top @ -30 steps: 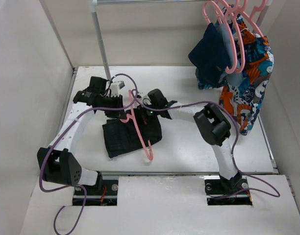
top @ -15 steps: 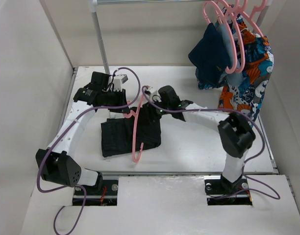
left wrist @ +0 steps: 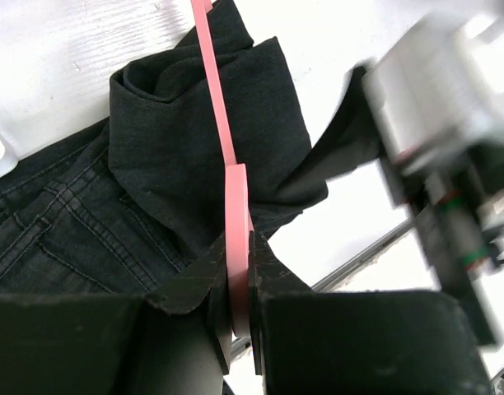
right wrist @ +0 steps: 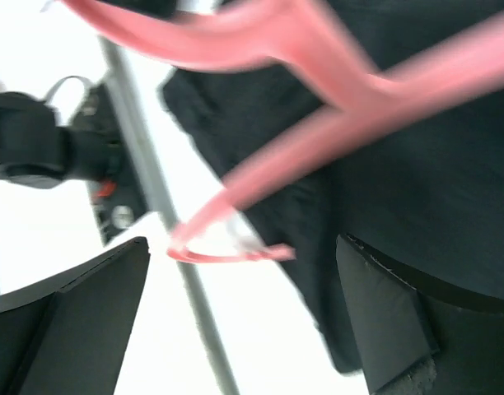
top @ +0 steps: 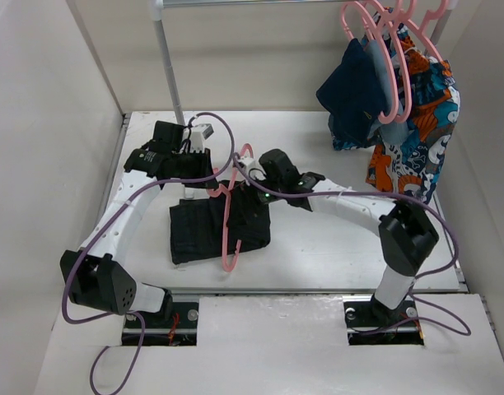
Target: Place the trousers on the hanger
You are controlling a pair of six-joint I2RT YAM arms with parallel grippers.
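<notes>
The left claw (left wrist: 240, 276) was clamped narrowly on the pink hanger (left wrist: 235, 193). The hanger's bar ran away from the fingertips over the black trousers (left wrist: 153, 173), which lay folded on the desk (top: 334, 247) just below. The right claw (right wrist: 240, 304) stood wide, gripping nothing, with hanger and trousers just ahead of it.

right wrist: hanger (right wrist: 318, 74) smeared by blur — trousers (right wrist: 433, 181) cut off at right edge | left wrist: right arm (left wrist: 450, 140) blurred, trousers run off left edge, hanger's near end hidden inside left end effector (left wrist: 238, 288)
</notes>
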